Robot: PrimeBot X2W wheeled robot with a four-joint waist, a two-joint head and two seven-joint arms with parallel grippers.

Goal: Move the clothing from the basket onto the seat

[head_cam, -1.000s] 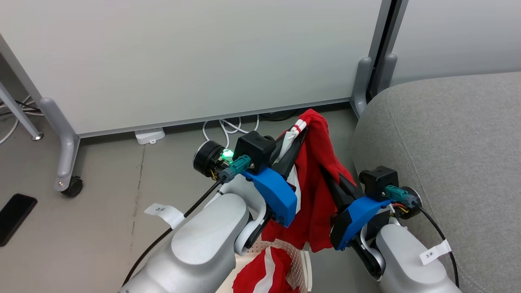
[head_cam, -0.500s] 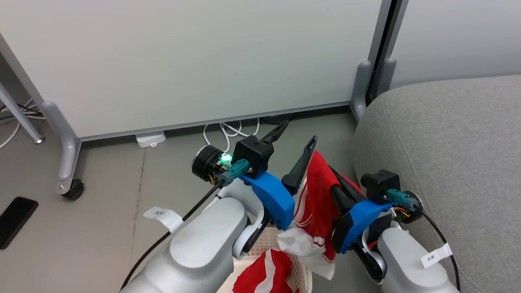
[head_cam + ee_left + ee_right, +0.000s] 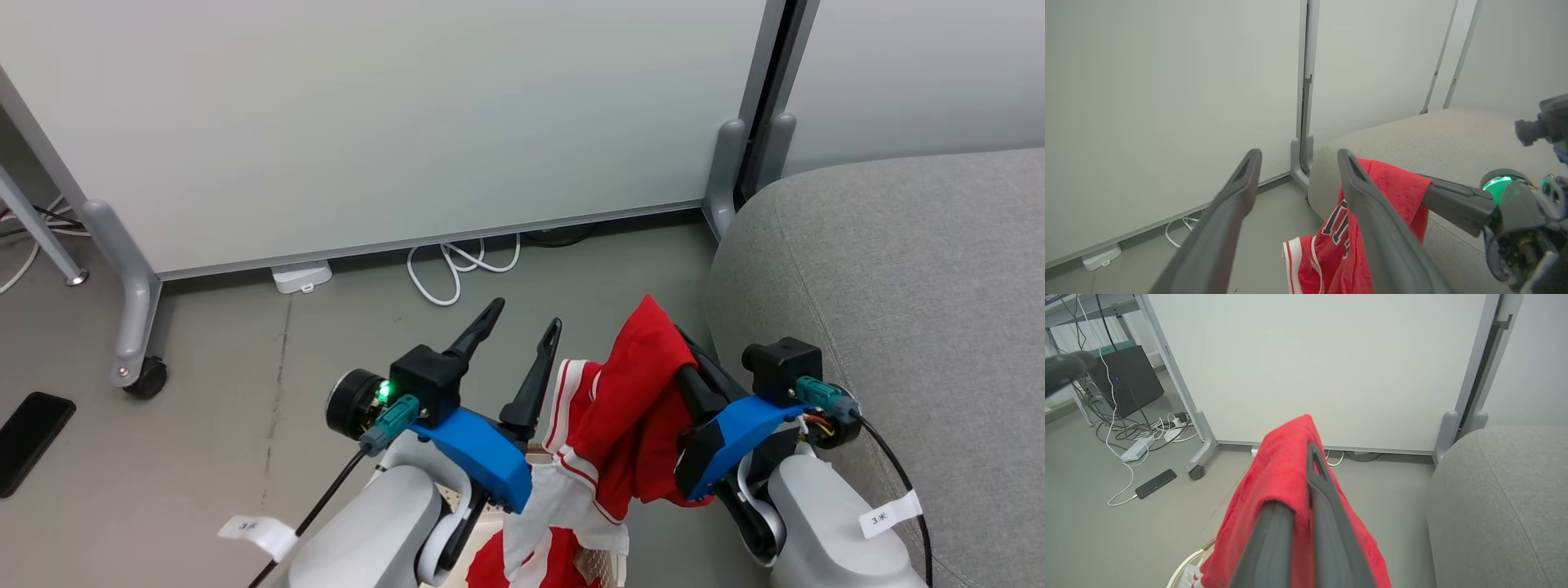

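The right gripper (image 3: 1302,457), lower right, pinches one red garment (image 3: 629,400) hanging just beside the seat (image 3: 898,269); the left gripper (image 3: 525,318) stands wide and empty. Held by one edge, its drooping hem could catch on the basket (image 3: 602,562) or slip free short of the seat. The basket, at the bottom edge, holds a second garment (image 3: 490,569).
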